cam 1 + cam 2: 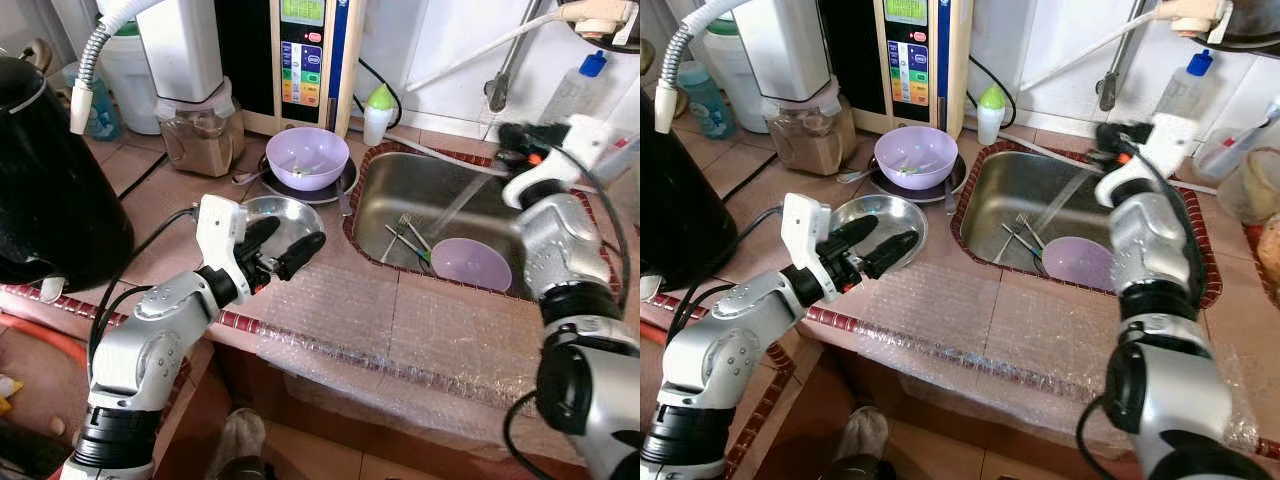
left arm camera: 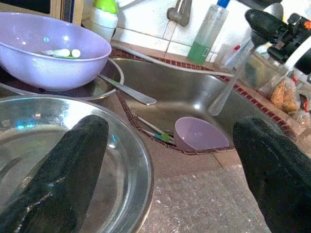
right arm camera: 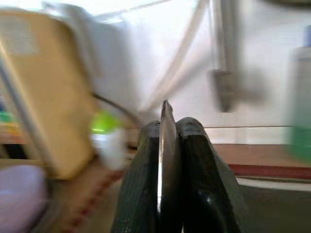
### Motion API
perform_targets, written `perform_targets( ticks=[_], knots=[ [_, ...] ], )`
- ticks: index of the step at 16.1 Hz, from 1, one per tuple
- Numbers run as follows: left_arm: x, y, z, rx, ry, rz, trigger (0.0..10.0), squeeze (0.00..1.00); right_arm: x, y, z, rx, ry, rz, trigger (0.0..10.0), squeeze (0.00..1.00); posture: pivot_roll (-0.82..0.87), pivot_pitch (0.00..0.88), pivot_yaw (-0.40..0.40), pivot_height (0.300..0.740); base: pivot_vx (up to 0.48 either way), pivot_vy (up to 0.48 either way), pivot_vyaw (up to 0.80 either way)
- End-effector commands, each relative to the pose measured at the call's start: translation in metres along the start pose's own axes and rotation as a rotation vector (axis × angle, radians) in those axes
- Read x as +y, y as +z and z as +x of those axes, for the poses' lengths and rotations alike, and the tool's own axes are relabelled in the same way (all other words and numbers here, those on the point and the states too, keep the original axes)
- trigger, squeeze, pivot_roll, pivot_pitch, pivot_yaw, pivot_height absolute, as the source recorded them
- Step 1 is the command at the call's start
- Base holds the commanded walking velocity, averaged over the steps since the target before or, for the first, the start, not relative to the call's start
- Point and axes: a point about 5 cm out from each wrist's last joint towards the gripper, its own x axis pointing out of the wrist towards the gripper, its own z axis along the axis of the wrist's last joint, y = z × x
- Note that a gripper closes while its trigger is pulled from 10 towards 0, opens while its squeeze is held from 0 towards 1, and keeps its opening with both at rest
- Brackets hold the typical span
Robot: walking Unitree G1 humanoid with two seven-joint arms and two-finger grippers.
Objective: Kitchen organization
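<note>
My left gripper (image 1: pixel 293 238) is open and hovers low over a steel bowl (image 1: pixel 285 210) on the tiled counter, one finger above the bowl's inside. Behind it, a purple bowl (image 1: pixel 307 155) with scraps sits on a dark plate. In the sink (image 1: pixel 400 165) lie a purple cup (image 1: pixel 470 263) and some forks (image 1: pixel 405 235). My right gripper (image 1: pixel 520 135) is at the sink's far rim, shut on a thin flat utensil (image 3: pixel 166 145). Its blurred length (image 1: pixel 460 205) slants down into the sink.
Bubble wrap (image 1: pixel 400 330) covers the counter's front edge. A big black pot (image 1: pixel 50 200) stands at the left. A water purifier (image 1: pixel 305 60), a jar of brown powder (image 1: pixel 200 140), a green-capped bottle (image 1: pixel 378 112), the tap (image 1: pixel 497 90) and a soap bottle (image 1: pixel 575 90) line the back.
</note>
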Motion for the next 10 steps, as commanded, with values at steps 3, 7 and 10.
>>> perform_targets(
  ticks=[3, 7, 10],
  knots=[
    [-0.004, -0.003, 0.001, 0.021, -0.001, 0.051, 10.0, 1.0, -0.014, -0.03, -0.016, 0.094, -0.165, -0.169, 0.0, 0.0, 0.03, 0.0, -0.002, 0.74, 0.0, 0.0, 0.0],
    [-0.007, -0.018, -0.005, 0.088, -0.004, 0.103, 10.0, 1.0, -0.012, -0.053, -0.027, 0.128, -0.233, -0.169, 0.0, 0.0, 0.04, 0.0, 0.006, 0.74, 0.0, 0.0, 0.0],
    [-0.012, -0.028, -0.007, 0.121, -0.01, 0.105, 10.0, 1.0, -0.011, -0.068, -0.033, 0.188, -0.284, -0.138, 10.0, 1.0, 0.05, 0.0, 0.004, 0.74, 0.0, 0.0, 0.0]
  ],
)
